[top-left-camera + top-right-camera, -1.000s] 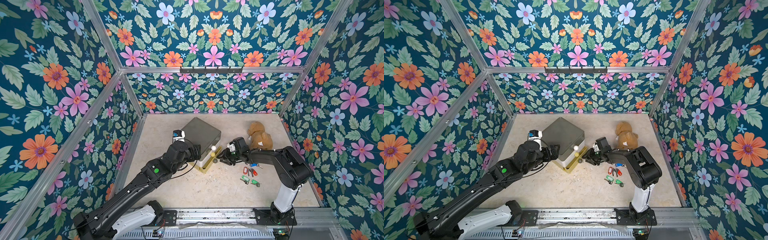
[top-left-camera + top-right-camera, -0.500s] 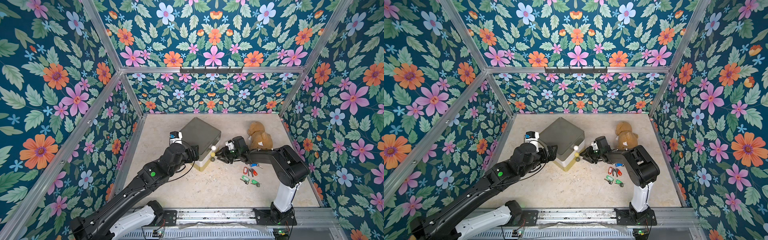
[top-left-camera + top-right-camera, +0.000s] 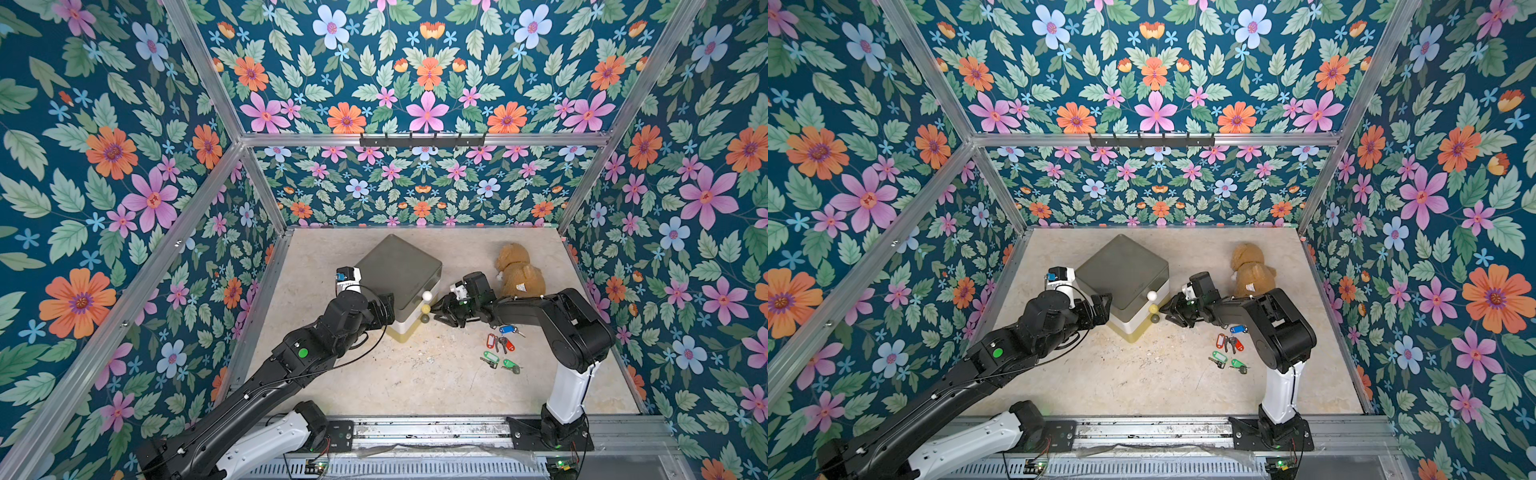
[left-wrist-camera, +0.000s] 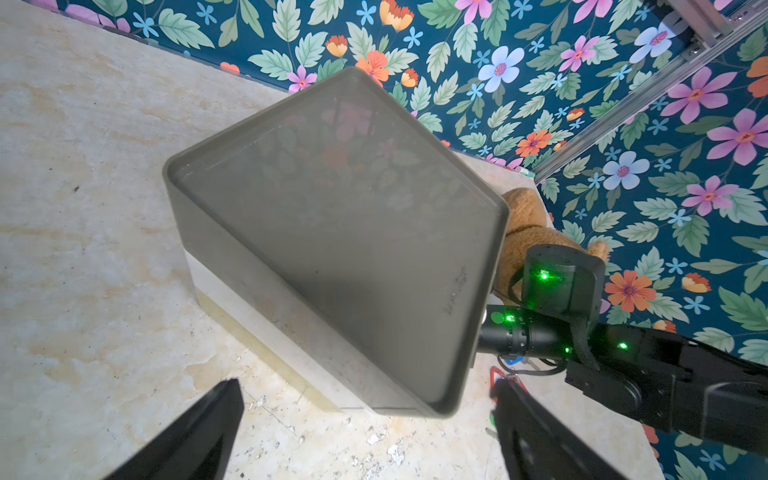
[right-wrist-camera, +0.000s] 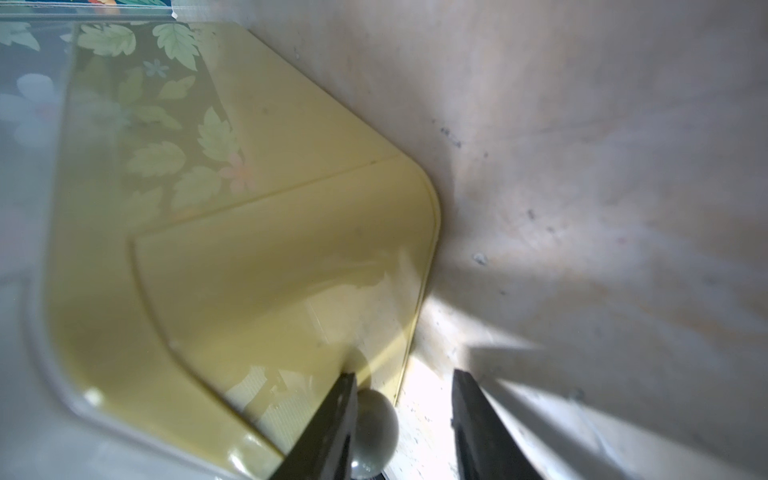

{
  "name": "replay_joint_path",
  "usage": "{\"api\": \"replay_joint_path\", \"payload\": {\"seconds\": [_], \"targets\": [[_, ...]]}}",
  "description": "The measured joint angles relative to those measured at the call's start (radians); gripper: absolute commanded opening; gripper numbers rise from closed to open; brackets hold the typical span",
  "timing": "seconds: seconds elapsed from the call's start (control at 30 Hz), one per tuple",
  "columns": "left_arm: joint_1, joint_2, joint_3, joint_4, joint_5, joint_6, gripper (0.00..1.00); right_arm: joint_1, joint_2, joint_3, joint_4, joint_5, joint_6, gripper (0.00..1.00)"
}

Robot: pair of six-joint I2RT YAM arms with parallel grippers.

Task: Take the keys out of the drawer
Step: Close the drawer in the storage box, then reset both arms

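Note:
The drawer unit [image 3: 399, 274] [image 3: 1121, 270] is a small chest with a grey top, and all its drawers look shut. In both top views several keys [image 3: 500, 345] [image 3: 1229, 345] with blue, red and green tags lie on the table to its right. My right gripper [image 3: 434, 313] [image 5: 403, 378] is at the front of the yellow bottom drawer [image 5: 291, 270]. It is open, and the grey knob [image 5: 376, 424] touches one finger [image 5: 332, 419]. My left gripper [image 3: 388, 309] [image 4: 368, 386] is open and empty beside the unit's left corner. The drawers' insides are hidden.
A brown plush bear [image 3: 519, 274] [image 3: 1252, 270] lies behind the right arm near the back right wall. White and yellow knobs [image 3: 427, 296] sit above the grey one. Flowered walls close in the table [image 3: 415, 374] on three sides.
The yellow bottom drawer stuck out a second ago and is now pushed in. My right gripper moved left with it. My left gripper shifted slightly left and toward the front, away from the unit.

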Motion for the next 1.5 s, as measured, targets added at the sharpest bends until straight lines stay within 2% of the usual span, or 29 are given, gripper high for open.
{"api": "replay_joint_path", "payload": {"seconds": [0.47,0.87,1.07,1.23,1.33,1.47,1.5], "targets": [[0.0,-0.013,-0.005,-0.021,-0.041,-0.002,0.99,-0.037,-0.128,0.016,-0.163,0.138,-0.087,0.44],[0.0,-0.001,-0.017,-0.02,-0.075,-0.018,0.99,-0.134,-0.33,-0.089,-0.266,0.175,-0.148,0.44],[0.002,-0.011,-0.066,-0.024,-0.139,-0.027,0.99,-0.253,-0.511,-0.059,-0.369,0.223,-0.281,0.46],[0.004,-0.074,-0.158,-0.012,-0.22,-0.048,0.99,-0.392,-0.664,-0.05,-0.438,0.261,-0.423,0.47],[0.004,-0.116,-0.224,0.002,-0.275,-0.052,0.99,-0.483,-0.769,-0.099,-0.419,0.304,-0.493,0.49],[0.006,-0.148,-0.272,0.026,-0.348,-0.043,0.99,-0.501,-0.863,-0.18,-0.324,0.373,-0.596,0.52],[0.007,-0.151,-0.282,0.038,-0.362,-0.032,0.99,-0.504,-0.875,-0.209,-0.282,0.397,-0.625,0.56]]}}
